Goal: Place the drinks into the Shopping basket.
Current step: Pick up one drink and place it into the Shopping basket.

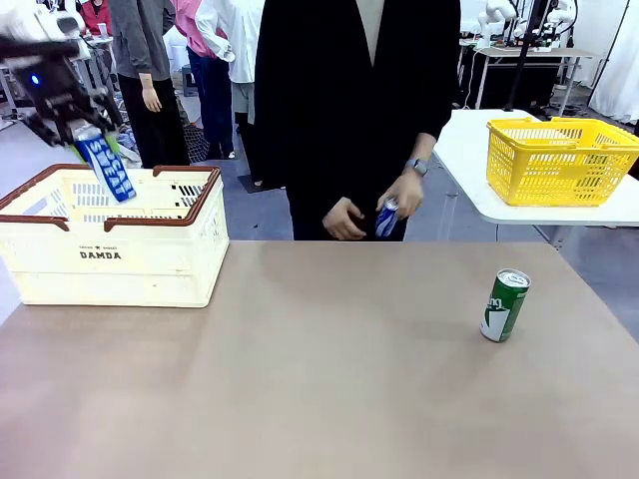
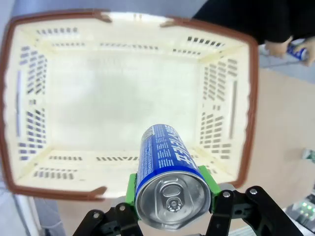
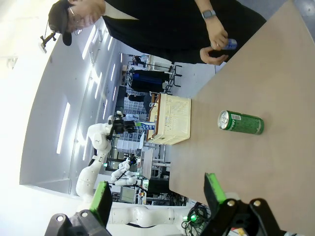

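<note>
Now | step: left gripper [image 1: 78, 118] clamped on blue can [image 1: 107, 166] above basket [image 1: 110, 267] | right gripper [image 3: 157, 195] jaws apart | next: release; green can [image 1: 504, 305] probably follows

**Colour rundown: blue, green, cream**

The left pincer [image 2: 168, 191] is black with green pads [image 2: 130, 189], and the blue can [image 2: 170, 162] between them has white lettering and a silver top. Right under the pincer, the Shopping basket [image 2: 251, 113] is cream-white with slotted walls, a brown rim and handles, and black "DAMDA" print on its side. Way off to the pincer's right on the tan table [image 1: 300, 399], the green can [image 1: 504, 305] has white lettering and a silver top. The right pincer [image 3: 156, 196]: same black, same green pads. Across from it the person wears black and holds a second blue can [image 1: 386, 218]; past that, a yellow mesh basket [image 1: 559, 160].
</note>
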You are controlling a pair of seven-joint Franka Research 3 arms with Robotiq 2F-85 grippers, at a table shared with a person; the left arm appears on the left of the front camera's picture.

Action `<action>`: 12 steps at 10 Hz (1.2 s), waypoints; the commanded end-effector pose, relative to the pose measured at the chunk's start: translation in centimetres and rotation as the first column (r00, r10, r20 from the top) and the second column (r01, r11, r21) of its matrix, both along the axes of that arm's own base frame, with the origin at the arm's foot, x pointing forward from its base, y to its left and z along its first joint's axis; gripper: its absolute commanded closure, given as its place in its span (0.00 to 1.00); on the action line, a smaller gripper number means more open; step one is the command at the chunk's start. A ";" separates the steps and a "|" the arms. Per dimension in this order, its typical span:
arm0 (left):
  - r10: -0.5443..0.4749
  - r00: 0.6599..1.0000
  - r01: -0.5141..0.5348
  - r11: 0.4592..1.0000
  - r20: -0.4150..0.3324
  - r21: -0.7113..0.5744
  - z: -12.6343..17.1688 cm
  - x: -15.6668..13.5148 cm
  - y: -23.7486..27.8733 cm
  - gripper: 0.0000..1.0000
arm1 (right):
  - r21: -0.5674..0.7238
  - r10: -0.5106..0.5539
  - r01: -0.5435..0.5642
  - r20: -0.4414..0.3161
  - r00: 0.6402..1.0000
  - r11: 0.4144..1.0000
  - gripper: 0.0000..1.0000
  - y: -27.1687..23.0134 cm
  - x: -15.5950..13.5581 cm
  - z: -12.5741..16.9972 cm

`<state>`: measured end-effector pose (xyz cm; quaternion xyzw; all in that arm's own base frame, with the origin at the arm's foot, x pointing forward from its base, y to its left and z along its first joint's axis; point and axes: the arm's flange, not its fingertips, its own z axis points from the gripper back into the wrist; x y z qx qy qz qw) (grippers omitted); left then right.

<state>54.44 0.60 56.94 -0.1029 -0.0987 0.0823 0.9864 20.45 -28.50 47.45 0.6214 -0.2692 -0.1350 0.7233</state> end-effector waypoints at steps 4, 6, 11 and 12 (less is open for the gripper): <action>0.050 0.999 -0.050 0.999 0.020 -0.007 -8.4 4.2 -0.8 1.00 | -0.006 0.008 -0.008 0.018 1.000 1.000 0.00 -0.2 -0.1 0.3; 0.034 0.998 -0.034 0.999 -0.048 0.006 -11.3 5.4 -1.2 1.00 | -0.006 0.008 -0.008 0.018 1.000 1.000 0.00 -0.2 -0.1 0.3; 0.021 0.992 -0.016 0.999 -0.124 0.042 -14.6 6.0 -1.6 0.89 | -0.006 0.008 -0.008 0.018 1.000 1.000 0.00 -0.2 -0.1 0.3; 0.014 0.992 -0.008 0.999 -0.124 0.048 -14.7 6.0 -1.8 0.32 | -0.006 0.008 -0.008 0.018 1.000 1.000 0.00 -0.2 -0.1 0.3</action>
